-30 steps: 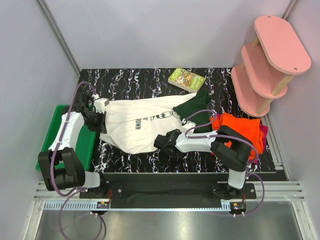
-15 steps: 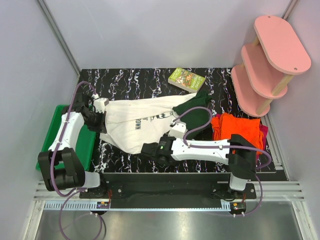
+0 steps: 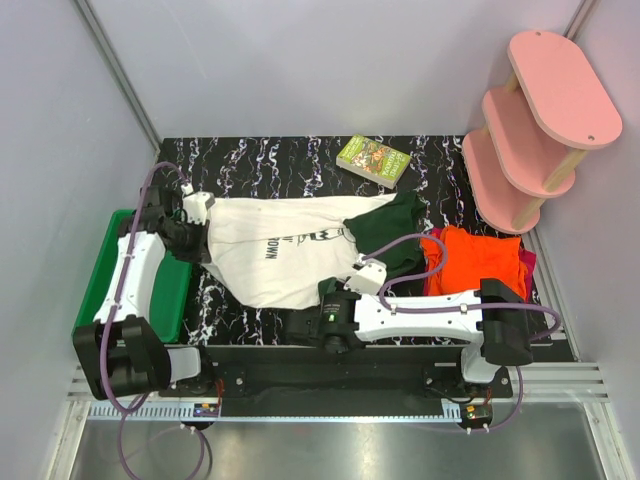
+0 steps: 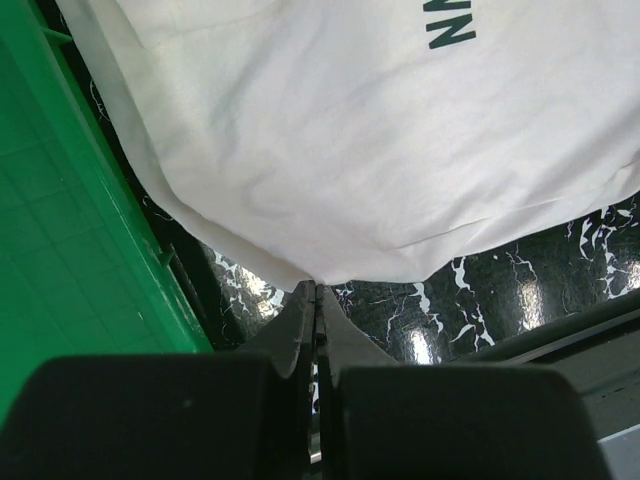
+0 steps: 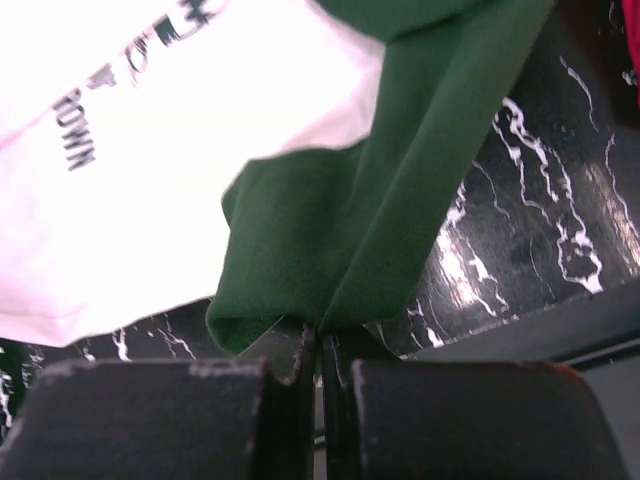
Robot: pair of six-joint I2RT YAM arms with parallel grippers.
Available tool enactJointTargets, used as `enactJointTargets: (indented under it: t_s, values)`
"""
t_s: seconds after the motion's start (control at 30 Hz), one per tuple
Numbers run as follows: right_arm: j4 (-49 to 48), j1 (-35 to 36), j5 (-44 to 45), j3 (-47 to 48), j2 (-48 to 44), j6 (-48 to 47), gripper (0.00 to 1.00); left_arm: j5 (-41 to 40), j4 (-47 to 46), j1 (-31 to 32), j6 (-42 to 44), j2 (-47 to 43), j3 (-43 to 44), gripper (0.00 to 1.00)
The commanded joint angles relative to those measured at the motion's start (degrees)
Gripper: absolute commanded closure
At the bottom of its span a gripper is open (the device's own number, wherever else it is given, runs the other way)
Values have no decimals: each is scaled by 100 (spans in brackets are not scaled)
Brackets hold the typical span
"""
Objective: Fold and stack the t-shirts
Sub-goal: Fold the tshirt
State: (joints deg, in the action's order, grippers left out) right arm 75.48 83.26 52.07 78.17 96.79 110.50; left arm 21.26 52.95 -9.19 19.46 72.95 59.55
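The cream-white t-shirt (image 3: 280, 245) with black print lies spread on the black marble table (image 3: 260, 160). One dark green sleeve (image 3: 390, 222) lies at its right. My left gripper (image 3: 202, 246) is shut on the shirt's left edge; in the left wrist view the jaws (image 4: 316, 285) pinch the white cloth (image 4: 350, 150). My right gripper (image 3: 335, 292) is at the shirt's near edge, shut on a dark green sleeve (image 5: 380, 220). The jaws (image 5: 320, 328) pinch a fold of it. The orange t-shirt (image 3: 475, 255) lies at the right on the magenta-red one (image 3: 526, 262).
A green tray (image 3: 150, 290) stands off the table's left edge, right beside my left gripper; it also shows in the left wrist view (image 4: 60, 260). A small green book (image 3: 373, 160) lies at the back. A pink tiered shelf (image 3: 540, 110) stands at the back right.
My right gripper has moved left and toward the near edge, lifting the sleeve up. The left gripper has hardly moved, and the shirt's left end has stayed with it.
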Motion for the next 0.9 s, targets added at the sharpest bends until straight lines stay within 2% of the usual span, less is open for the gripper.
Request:
enactJointTargets:
  t_s: [0.0,0.17,0.27,0.47,0.87]
  values:
    - [1794,49,777,548,102,-149,100,98,-66,14,-22,-351,66,100]
    - [1786,32,1471,1471,568,-1002,100,98,5,14,-57,-483,74,100]
    - [1777,-3,1674,1780,421,-1460,100,72,23,14,-39,-615,74,100]
    - [1768,-152,1718,1324,-458,-1795,100,28,49,14,-21,-852,-40,100]
    - [1777,-697,1402,639,-1601,-2463,100,19,49,14,-197,-949,-189,100]
